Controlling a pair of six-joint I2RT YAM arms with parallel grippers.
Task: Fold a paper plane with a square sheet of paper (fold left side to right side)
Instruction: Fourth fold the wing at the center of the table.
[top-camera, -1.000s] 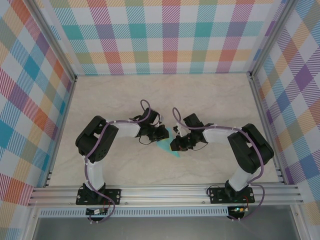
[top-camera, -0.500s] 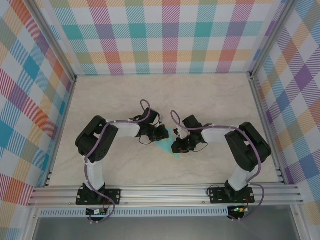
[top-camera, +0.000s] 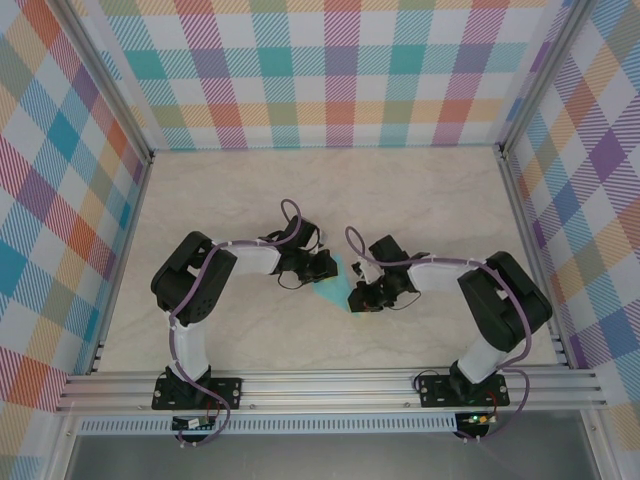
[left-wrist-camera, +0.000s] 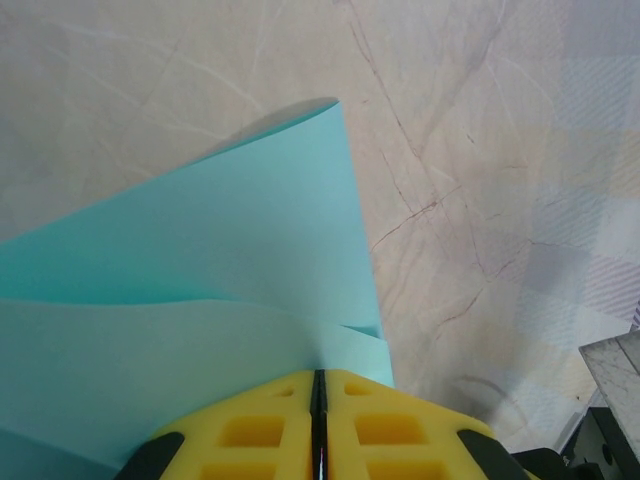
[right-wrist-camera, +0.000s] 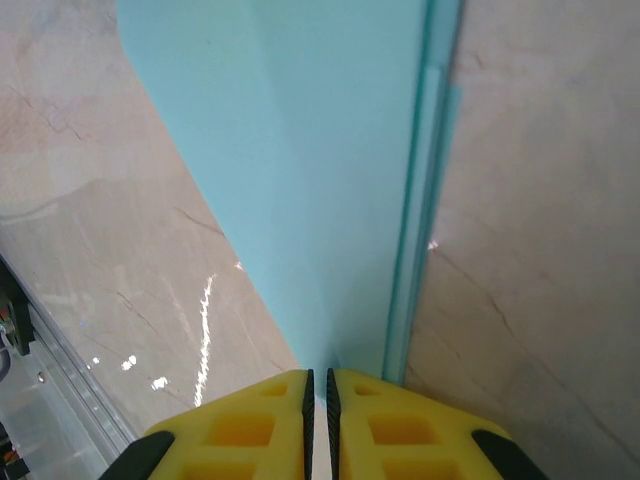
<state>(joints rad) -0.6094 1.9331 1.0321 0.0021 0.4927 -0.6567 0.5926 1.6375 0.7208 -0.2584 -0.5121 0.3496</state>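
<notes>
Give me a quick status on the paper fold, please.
Left tool shut on paper. Right tool shut on it too. Paper bent over in loose layers, not flat. Nothing in the way.

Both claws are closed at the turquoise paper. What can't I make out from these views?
Top view: paper partly under the left claw and right claw; folds too small.
Left wrist: left edge cuts the paper; yellow fingers hide the pinch.
Right wrist: top edge cuts the paper's far end.
</notes>
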